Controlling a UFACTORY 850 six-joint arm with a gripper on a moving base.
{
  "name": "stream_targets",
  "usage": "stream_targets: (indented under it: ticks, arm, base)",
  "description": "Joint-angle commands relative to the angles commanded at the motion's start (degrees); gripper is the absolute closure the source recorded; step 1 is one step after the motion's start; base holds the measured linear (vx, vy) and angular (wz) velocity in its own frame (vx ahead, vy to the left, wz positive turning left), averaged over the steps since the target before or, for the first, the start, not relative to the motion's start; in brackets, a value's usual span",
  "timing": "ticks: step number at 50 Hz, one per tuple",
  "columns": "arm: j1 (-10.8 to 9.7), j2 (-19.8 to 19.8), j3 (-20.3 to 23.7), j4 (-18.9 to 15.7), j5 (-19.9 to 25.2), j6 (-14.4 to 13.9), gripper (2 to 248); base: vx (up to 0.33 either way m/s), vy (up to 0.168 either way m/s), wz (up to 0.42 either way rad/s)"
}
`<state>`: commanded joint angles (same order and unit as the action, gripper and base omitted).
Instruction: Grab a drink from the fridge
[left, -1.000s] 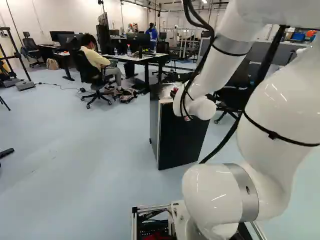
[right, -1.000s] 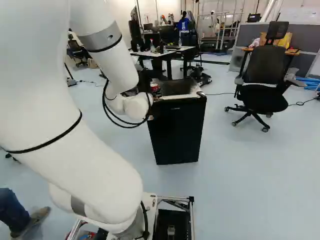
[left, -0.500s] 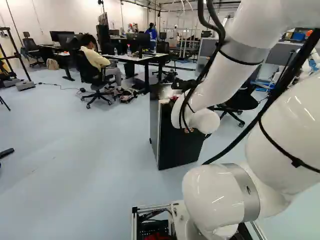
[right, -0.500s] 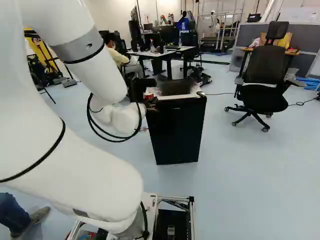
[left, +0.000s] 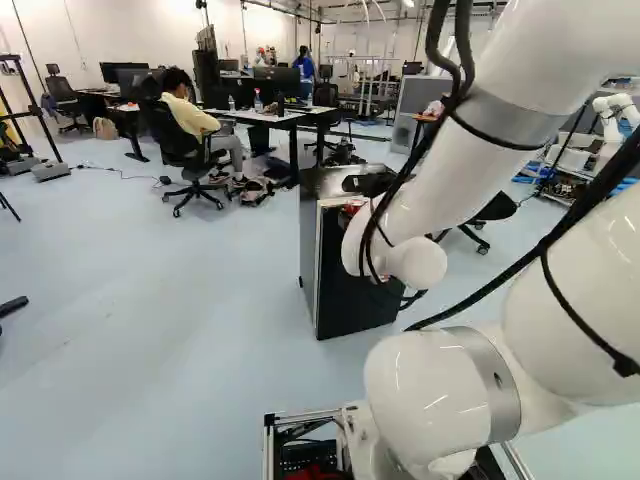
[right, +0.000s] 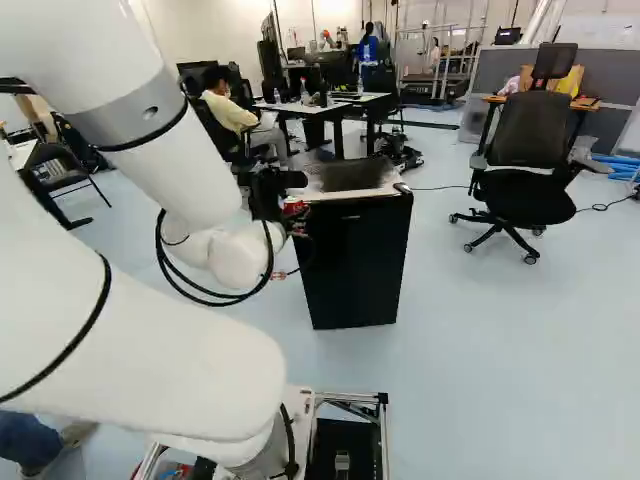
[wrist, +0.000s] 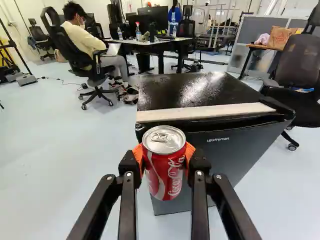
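The red can (wrist: 162, 172) stands upright, its long axis vertical, lid (wrist: 172, 142) up and white lettering turned near and right. The gripper (right: 293, 209) has it clasped from left and right, its fingers parted by the can's width, orange pads (wrist: 190, 152) against its sides. It is held off the floor (right: 480, 380), at the near left of the black fridge (right: 355, 265). An office chair (right: 528, 135) stands farther right; desks (wrist: 159, 45) lie far beyond.

1 black office chair (right: 526, 132) stands on pale floor (right: 490, 370) near a grey partition (right: 622, 80), white walls (right: 215, 25) beyond.
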<state>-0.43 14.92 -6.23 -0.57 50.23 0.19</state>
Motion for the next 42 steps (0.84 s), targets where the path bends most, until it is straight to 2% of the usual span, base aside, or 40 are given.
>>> stream_targets:
  ticks: [42]
  arm:
    - [0.43,1.08,1.23,0.57,-0.23,-0.19,150]
  base:
    - [0.0,0.0,0.0]
